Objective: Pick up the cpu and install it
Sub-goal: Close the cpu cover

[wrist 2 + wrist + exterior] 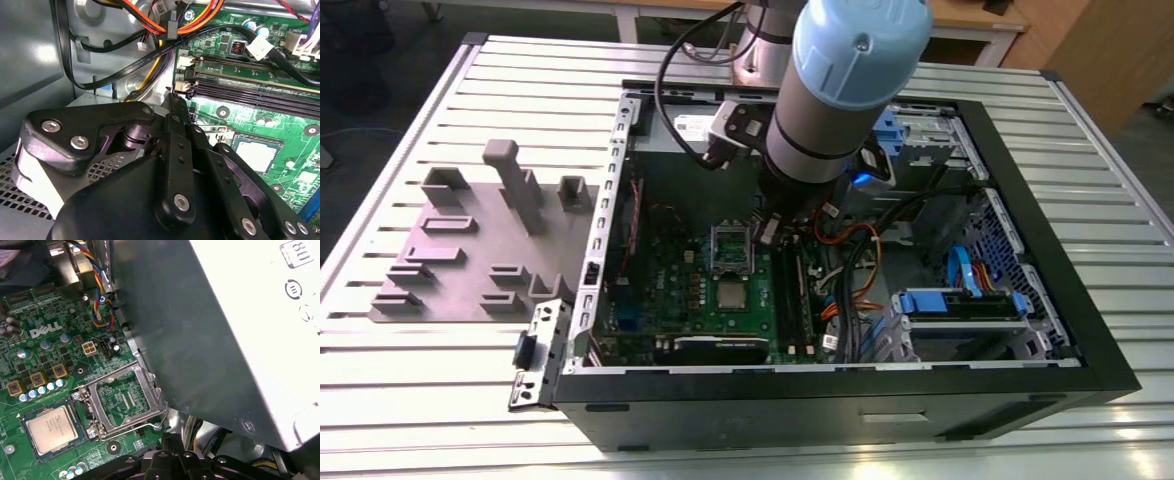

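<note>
The cpu (731, 292) lies flat in its socket on the green motherboard (680, 285), its silver top facing up; it also shows in both wrist views (50, 426) (255, 154). The silver socket frame (127, 400) stands swung open beside it, also seen in the exterior view (731, 250). My gripper (770, 232) hangs inside the case, just off the frame's far side and near the end of the black memory slots (250, 92). Its black fingers (175, 145) meet at the tip, and the gripper (173, 100) is shut with nothing in it.
The grey power supply box (225, 340) sits close beside the socket. Orange, yellow and black cables (150, 30) run past the gripper. A blue drive caddy (958, 300) fills the case's right side. A grey fixture plate (480, 240) lies on the slatted table at the exterior view's left.
</note>
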Action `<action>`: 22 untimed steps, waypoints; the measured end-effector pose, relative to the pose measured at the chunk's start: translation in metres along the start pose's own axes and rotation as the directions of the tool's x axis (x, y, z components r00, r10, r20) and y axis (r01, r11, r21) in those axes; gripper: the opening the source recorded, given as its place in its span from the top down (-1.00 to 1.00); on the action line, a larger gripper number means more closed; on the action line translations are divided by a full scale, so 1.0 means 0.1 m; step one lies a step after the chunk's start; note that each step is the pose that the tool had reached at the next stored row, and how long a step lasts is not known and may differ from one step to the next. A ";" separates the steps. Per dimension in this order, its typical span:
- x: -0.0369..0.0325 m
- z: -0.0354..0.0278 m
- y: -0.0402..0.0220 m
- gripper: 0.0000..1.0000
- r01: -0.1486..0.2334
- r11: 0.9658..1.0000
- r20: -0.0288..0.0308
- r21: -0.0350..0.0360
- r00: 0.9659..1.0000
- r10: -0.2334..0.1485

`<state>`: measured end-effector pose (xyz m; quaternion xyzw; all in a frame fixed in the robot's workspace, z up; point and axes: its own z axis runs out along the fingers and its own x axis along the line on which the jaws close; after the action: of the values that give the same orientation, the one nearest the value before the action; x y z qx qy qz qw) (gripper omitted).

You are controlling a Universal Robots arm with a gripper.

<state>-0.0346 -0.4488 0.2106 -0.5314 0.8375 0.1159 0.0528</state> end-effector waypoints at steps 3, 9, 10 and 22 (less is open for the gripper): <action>0.001 0.003 0.000 0.79 -0.023 1.000 0.005 0.004 1.000 0.023; 0.005 0.010 0.006 0.79 -0.083 0.996 0.014 0.017 0.996 0.083; 0.008 0.011 0.012 0.79 -0.083 0.996 0.014 0.017 0.996 0.083; 0.030 0.053 0.032 0.79 -0.095 0.995 0.016 0.019 0.995 0.095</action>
<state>-0.0390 -0.4488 0.2052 -0.4896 0.8625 0.1137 0.0588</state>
